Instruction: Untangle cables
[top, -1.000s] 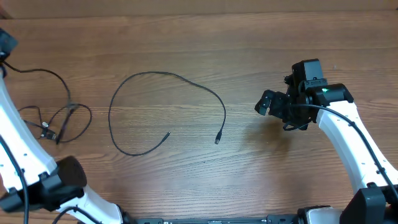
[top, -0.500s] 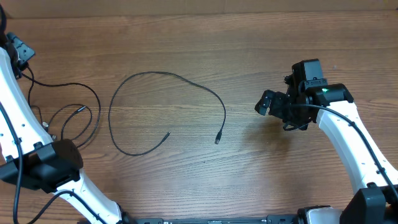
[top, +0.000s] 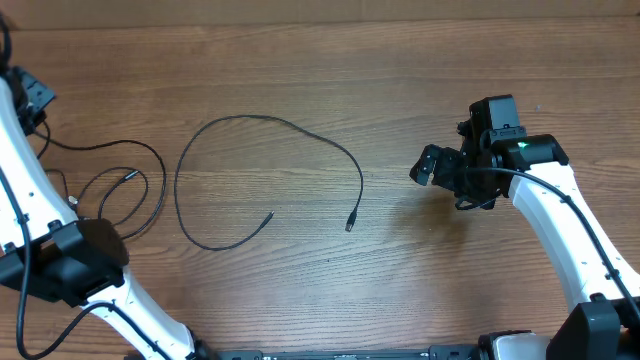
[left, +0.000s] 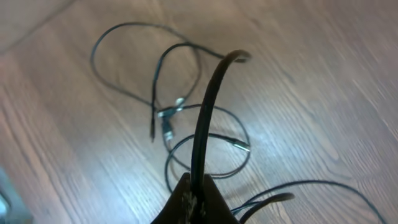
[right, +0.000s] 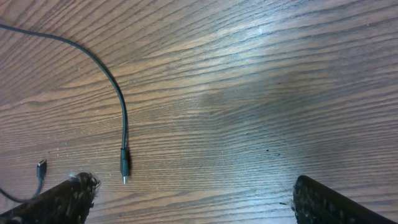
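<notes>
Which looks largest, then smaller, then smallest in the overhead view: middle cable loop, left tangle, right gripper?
1. middle cable loop
2. left tangle, somewhat smaller
3. right gripper, smallest, though it likely sits nearer the camera, which flatters its size

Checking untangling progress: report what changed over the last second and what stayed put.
The left fingers lowered their gripped cable; the tangle opened into wider loops toward the separated cable, which stayed put, as did the open right fingers.
</notes>
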